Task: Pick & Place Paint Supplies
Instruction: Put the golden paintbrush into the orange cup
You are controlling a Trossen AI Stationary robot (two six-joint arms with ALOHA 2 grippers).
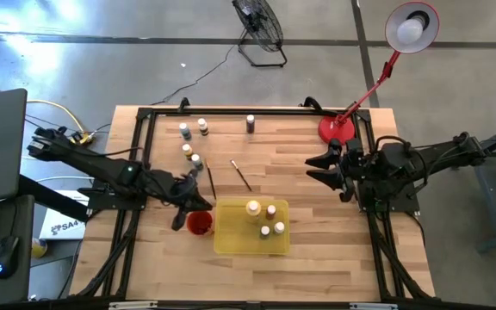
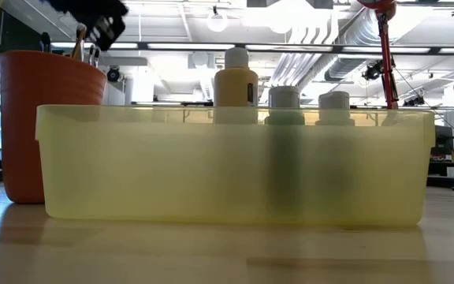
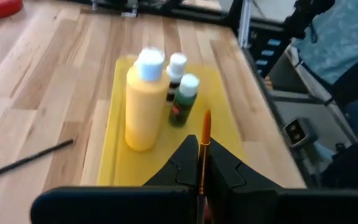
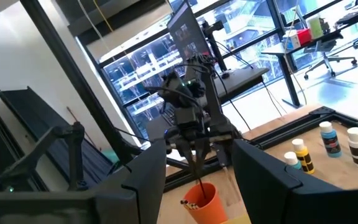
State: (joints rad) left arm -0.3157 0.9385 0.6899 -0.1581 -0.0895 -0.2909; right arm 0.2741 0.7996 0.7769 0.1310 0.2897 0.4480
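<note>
Left tool (image 1: 188, 203) pinches a brush (image 3: 202, 152) above the cup (image 1: 199, 223), lower left of centre; right tool (image 1: 327, 168) is partly open.

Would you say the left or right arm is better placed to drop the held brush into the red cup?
Left: its gripper is shut on the brush right above the cup. The right gripper waits open, far across the table.

bench (image 1: 300, 189): pale wood planks — light grain stripes
tray (image 1: 231, 241): translucent yellow
cup (image 1: 199, 224): red-orange
largest bottle (image 3: 145, 109): yellow body, pale blue-white cap
small bottle (image 3: 183, 102): green, white cap
brush in left pincer (image 3: 202, 152): orange bristles
loose brush (image 1: 242, 176): dark
lamp (image 1: 410, 26): red — white bulb
</note>
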